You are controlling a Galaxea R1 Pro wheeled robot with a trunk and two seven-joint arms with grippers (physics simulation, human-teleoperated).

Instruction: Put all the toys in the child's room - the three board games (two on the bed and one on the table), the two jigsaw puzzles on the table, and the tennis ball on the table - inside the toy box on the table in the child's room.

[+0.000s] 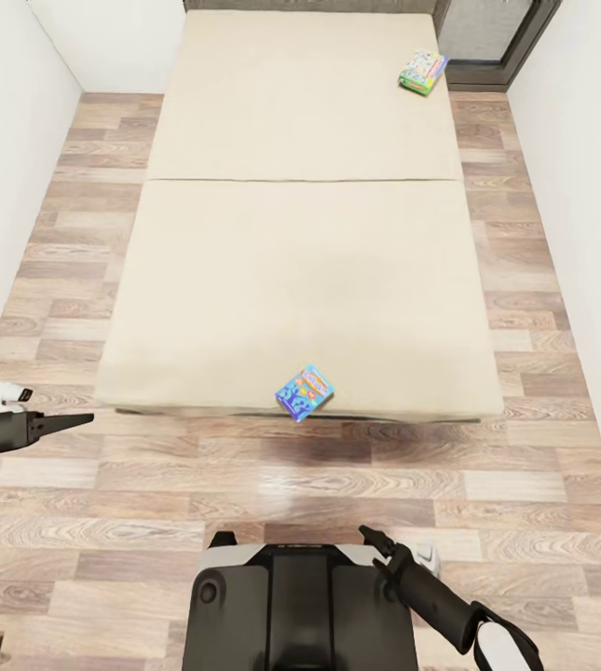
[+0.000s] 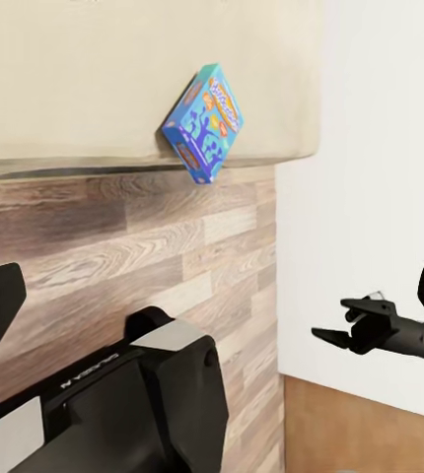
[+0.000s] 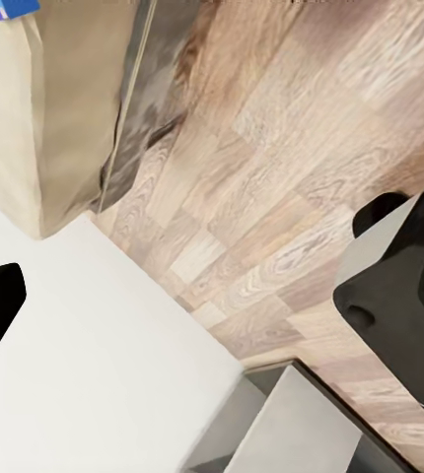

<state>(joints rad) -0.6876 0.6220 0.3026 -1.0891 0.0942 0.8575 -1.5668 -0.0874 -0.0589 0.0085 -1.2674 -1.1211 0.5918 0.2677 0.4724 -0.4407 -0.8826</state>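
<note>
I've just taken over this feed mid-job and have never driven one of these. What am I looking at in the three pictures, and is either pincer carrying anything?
These are simulator renders from a wheeled robot with two arms. The head view looks down from the robot's head: its dark base is at the bottom, the left pincer at the left edge, and the right arm at lower right. Ahead is the bed with two board games on it: a blue one at the near edge, slightly overhanging, and a green one at the far right corner. The other two pictures come from cameras on each wrist. The left wrist view shows the blue game, the base and the right pincer, which looks empty. The left pincer holds nothing either.
</note>
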